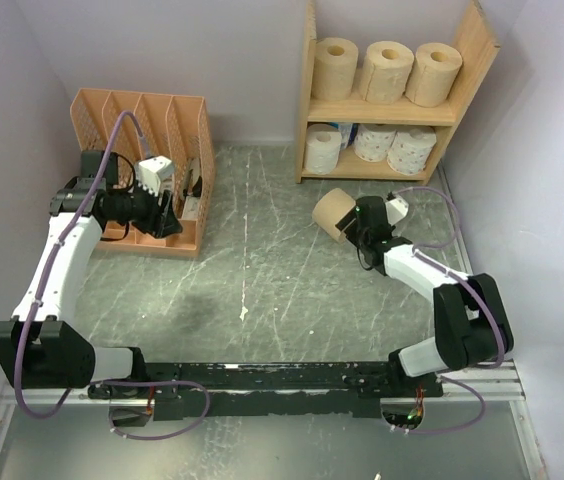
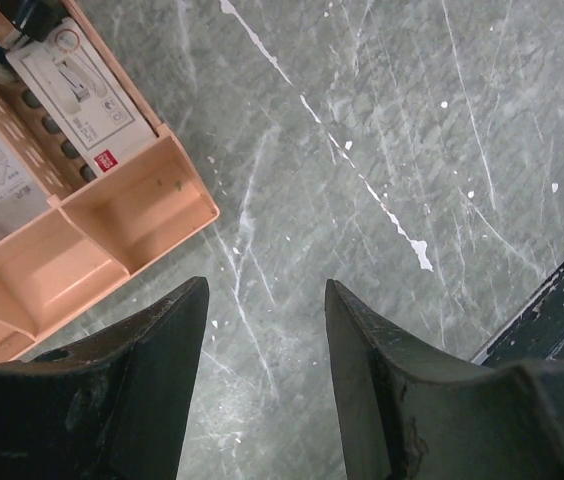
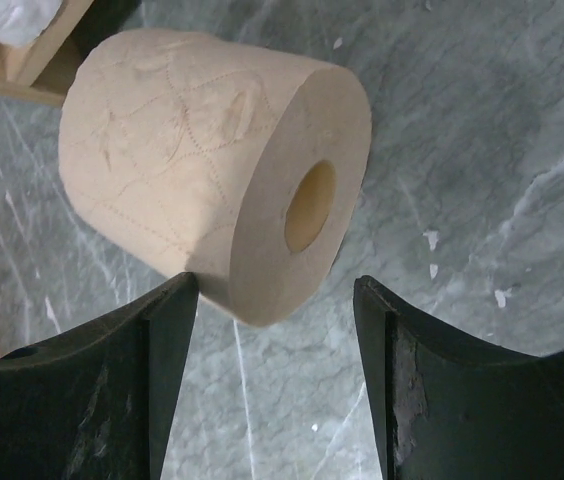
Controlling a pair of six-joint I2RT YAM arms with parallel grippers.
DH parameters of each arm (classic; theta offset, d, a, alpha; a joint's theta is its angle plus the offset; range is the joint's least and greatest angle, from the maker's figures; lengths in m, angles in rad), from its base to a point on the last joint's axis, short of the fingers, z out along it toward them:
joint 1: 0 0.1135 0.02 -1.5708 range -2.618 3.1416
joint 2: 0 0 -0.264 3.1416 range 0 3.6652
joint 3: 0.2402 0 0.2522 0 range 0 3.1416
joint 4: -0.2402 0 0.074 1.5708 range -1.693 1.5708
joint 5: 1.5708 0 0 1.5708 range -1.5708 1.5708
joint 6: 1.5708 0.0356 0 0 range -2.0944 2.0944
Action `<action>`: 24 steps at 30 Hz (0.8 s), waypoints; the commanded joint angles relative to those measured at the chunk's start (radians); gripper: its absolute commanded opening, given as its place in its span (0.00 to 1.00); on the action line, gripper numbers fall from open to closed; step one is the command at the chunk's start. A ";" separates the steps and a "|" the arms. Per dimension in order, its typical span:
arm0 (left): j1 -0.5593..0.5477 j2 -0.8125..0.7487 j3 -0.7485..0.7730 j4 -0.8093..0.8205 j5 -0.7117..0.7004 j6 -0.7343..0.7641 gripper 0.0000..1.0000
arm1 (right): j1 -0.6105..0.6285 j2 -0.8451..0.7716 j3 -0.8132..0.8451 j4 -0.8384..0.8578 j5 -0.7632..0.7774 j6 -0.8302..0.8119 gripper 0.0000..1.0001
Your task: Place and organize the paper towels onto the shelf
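Currently tan roll [image 3: 212, 170] sits just ahead of right gripper [image 3: 277, 285], touching 1 tip; grip unclear. Left gripper [image 2: 267, 290] jaws apart, empty.

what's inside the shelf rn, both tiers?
Top tier of the shelf: three tan rolls. Bottom tier: three white rolls. Whatever sits behind them is covered.

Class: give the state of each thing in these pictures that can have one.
left gripper: open, empty.
right gripper: at the loose tan roll; grip unclear.
loose tan roll: off the shelf, not yet placed.
shelf: upright, three tan rolls on top tier, three white rolls below.
file organizer: upright, partly filled.
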 commanded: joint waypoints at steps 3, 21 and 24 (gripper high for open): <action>0.009 -0.016 -0.031 0.039 0.029 -0.019 0.61 | 0.005 0.070 0.034 0.088 0.072 -0.003 0.61; 0.009 0.005 -0.045 0.049 0.015 -0.020 0.61 | 0.004 0.162 0.108 0.154 0.045 -0.137 0.00; 0.009 0.011 -0.040 0.051 0.027 -0.022 0.61 | 0.004 0.071 0.133 0.079 0.074 -0.198 0.00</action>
